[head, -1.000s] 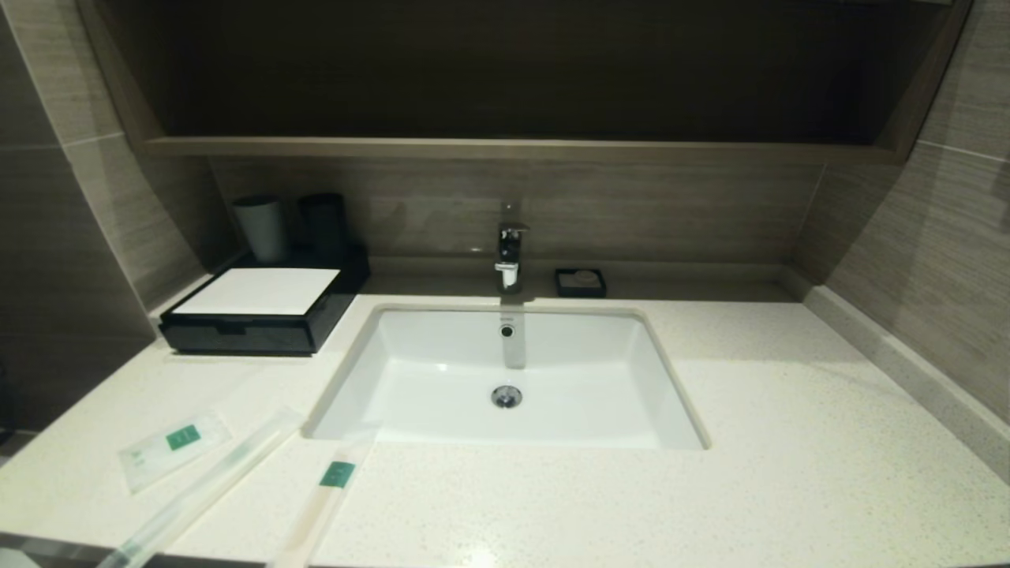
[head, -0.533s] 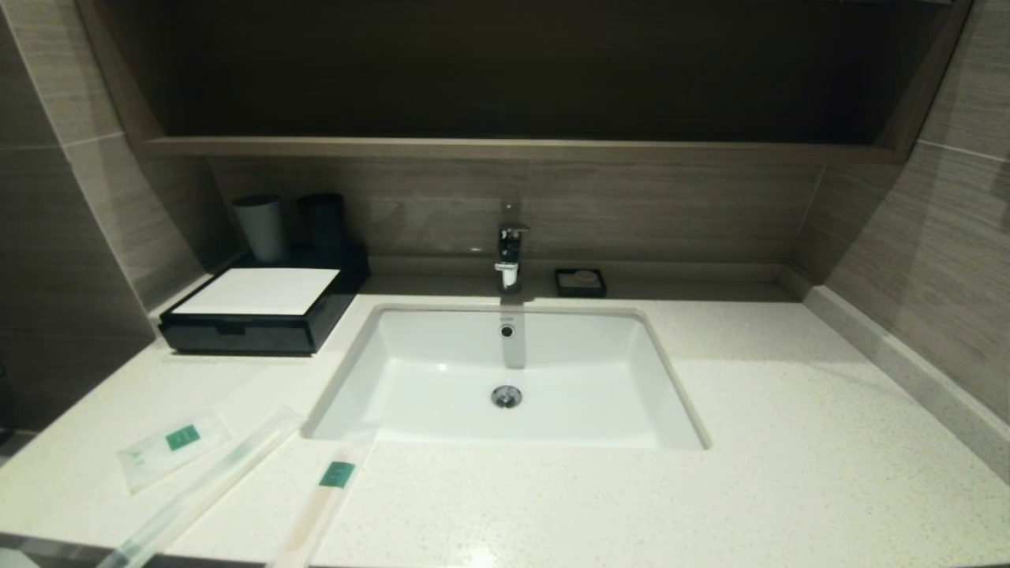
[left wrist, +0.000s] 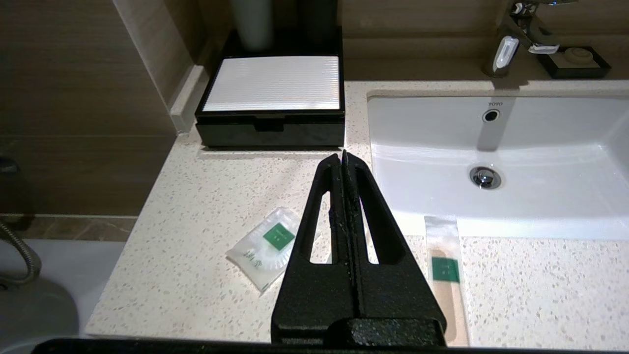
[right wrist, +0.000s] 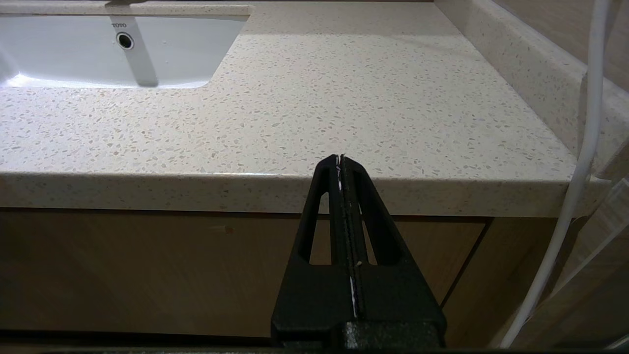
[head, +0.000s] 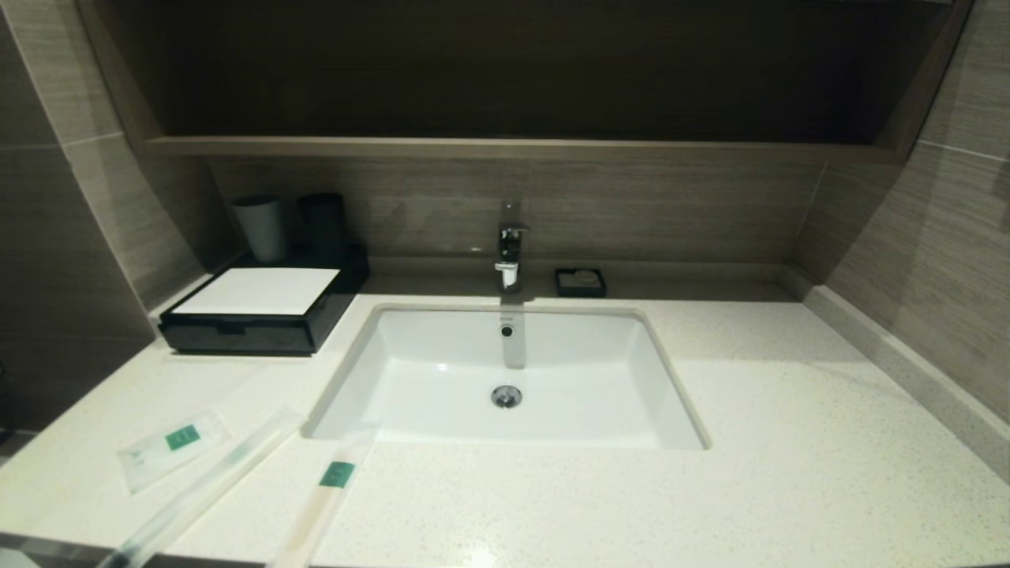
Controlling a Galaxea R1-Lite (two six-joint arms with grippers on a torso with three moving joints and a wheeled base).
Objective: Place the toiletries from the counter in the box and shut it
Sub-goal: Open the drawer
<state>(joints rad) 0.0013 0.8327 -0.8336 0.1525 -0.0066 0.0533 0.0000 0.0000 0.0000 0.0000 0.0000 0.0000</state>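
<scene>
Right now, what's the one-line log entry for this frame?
box drawer shut | three packets on counter | left gripper shut above them | right gripper shut, at counter edge

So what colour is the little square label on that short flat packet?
Green, on the short flat sachet of clear frosted plastic; the left wrist view shows it best.

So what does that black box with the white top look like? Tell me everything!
The box is flat, rectangular and shiny black, like glossy plastic, with a white panel covering its top. Its front has a drawer with a small notch to pull, and the drawer is shut. It sits level on the counter, in the back corner to the left of the sink. Two cups stand right behind it. Nothing lies on top.
</scene>
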